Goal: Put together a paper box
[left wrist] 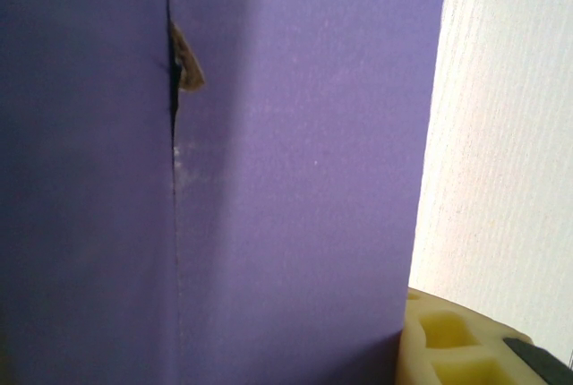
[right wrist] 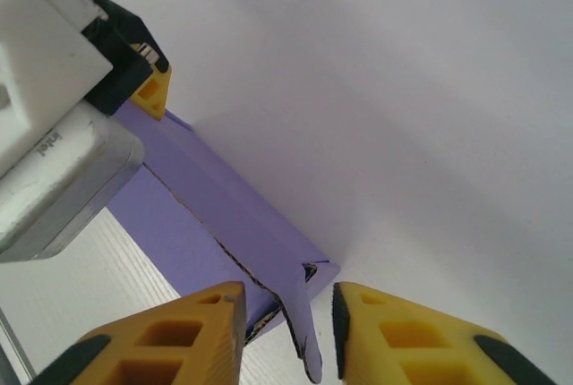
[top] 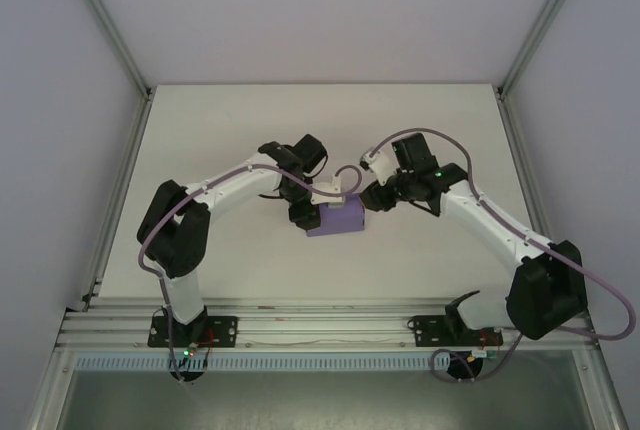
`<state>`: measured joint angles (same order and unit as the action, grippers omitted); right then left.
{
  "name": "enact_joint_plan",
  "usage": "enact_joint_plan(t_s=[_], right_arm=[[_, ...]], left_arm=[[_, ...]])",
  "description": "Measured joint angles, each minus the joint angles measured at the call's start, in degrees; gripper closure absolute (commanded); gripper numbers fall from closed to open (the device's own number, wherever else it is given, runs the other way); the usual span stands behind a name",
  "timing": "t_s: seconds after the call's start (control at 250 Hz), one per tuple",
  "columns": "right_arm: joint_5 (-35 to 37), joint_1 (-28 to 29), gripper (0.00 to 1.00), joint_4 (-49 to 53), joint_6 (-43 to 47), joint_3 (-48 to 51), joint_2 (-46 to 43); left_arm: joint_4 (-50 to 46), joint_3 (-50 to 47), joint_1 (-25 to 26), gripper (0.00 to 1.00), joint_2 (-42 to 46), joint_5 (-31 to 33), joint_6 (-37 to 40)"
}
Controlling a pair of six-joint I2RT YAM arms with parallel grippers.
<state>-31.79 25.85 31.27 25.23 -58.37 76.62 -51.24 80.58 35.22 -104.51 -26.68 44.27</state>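
Tabletop: paper box flap between right jaws

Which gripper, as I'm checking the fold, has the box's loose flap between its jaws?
The right gripper: the small end flap of the paper box stands between its jaws. The left gripper grips the box's opposite end.

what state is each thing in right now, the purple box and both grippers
paper box: folded up into a box shape, one end flap sticking out, not tucked in
left gripper: closed on the paper box at its left end, holding it
right gripper: jaws apart, one finger on each side of the end flap, not pinching it yet
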Motion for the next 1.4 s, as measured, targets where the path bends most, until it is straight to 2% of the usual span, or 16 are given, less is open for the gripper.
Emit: enact_joint_plan(t_s=[0.108,0.176,0.276,0.448,0.564,0.795,0.967,1.255,1.323,1.399], right_arm=[[0.28,0.0,0.86,-0.22,-0.61,-0.02,0.66],[0.33,0.0,0.88,-0.22,-0.85,-0.02,1.25],[0.55,0.0,1.0,-0.31,-1.51,0.0,1.7],[1.25,0.33,1.0,-1.86,-4.39,0.83,1.38],[2.99,1.2,1.0,-5.64,-10.08,3.82,-0.66],[7.72,3.15,1.0,-20.15,-25.24,15.02,-6.45],[10.27,3.76,1.0,-29.31,-32.92,20.22,-8.11],[14.53,5.53,1.0,-34.99,-34.84,23.45,-8.63],[14.99,5.64,1.0,-38.1,-34.36,25.29,-8.9],[15.58,5.9,1.0,-42.88,-34.21,28.13,-9.14]], left_arm=[[-0.07,0.07,0.0,0.6,-0.04,0.0,-0.07],[-0.22,0.39,-0.02,0.6,-0.28,0.0,-0.24],[-0.2,0.5,-0.02,0.6,-0.44,0.09,-0.68],[-0.39,0.92,-0.02,0.6,-0.66,0.15,-1.27],[-0.37,0.92,-0.02,0.59,-0.66,0.31,-1.73],[-0.17,1.38,-0.02,0.58,-1.09,0.35,-2.84],[-0.15,2.01,0.0,0.58,-1.62,0.33,-3.98],[0.28,2.01,0.02,0.57,-1.64,0.52,-5.35],[0.5,2.01,0.02,0.52,-1.64,0.57,-5.64],[1.14,1.99,0.02,0.52,-1.64,0.76,-5.86]])
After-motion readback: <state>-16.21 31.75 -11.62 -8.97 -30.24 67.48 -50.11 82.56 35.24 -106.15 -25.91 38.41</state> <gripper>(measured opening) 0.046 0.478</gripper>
